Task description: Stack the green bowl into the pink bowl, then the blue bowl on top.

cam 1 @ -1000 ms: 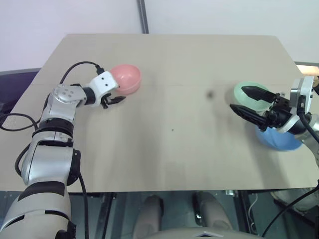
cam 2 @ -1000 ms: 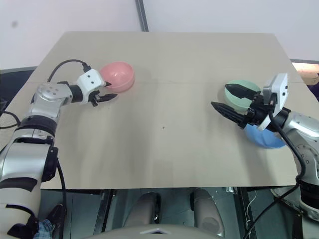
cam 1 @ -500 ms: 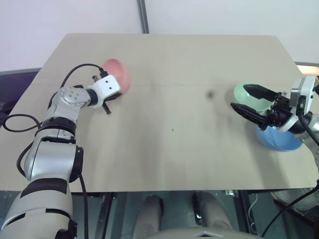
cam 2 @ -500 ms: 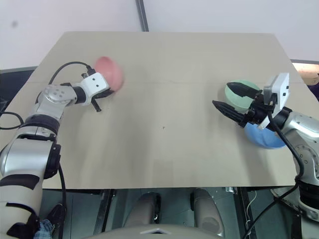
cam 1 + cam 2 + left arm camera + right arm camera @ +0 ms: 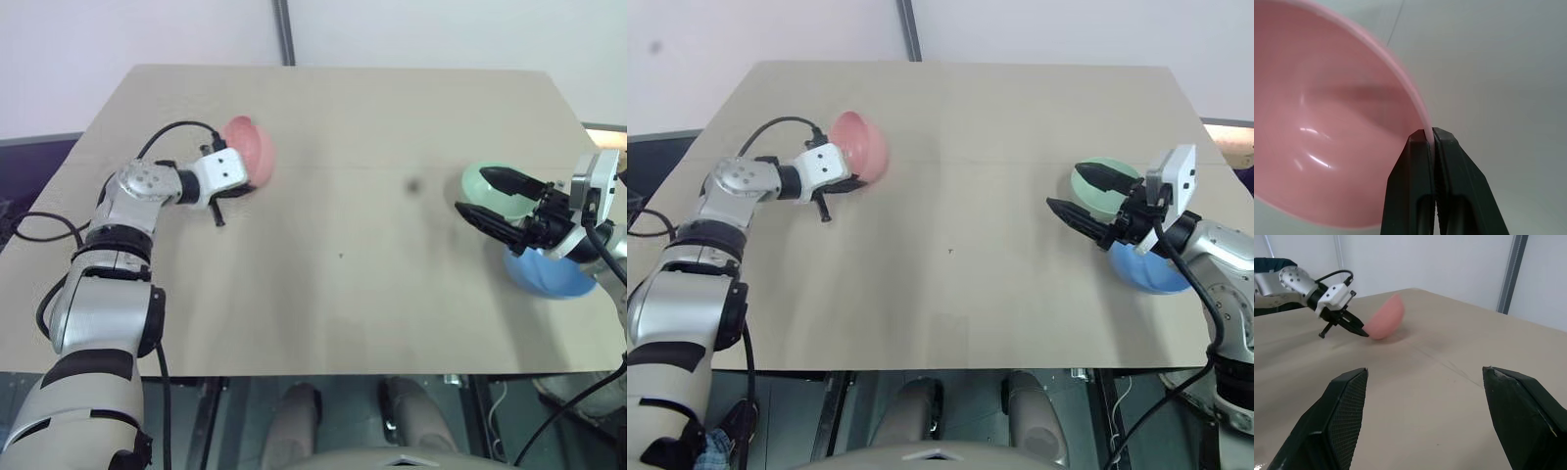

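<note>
Left wrist view: left gripper [image 5: 1431, 138] pinched the pink bowl [image 5: 1327, 132] rim (thin hold); tilted bowl might slip. Right gripper [image 5: 1084, 195] spread, beside green bowl [image 5: 1087, 191].

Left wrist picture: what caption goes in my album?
Left gripper pinches the tipped pink bowl's rim above the table.

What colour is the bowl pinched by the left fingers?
Salmon pink bowl, plain; clearest in the left wrist view.
</note>
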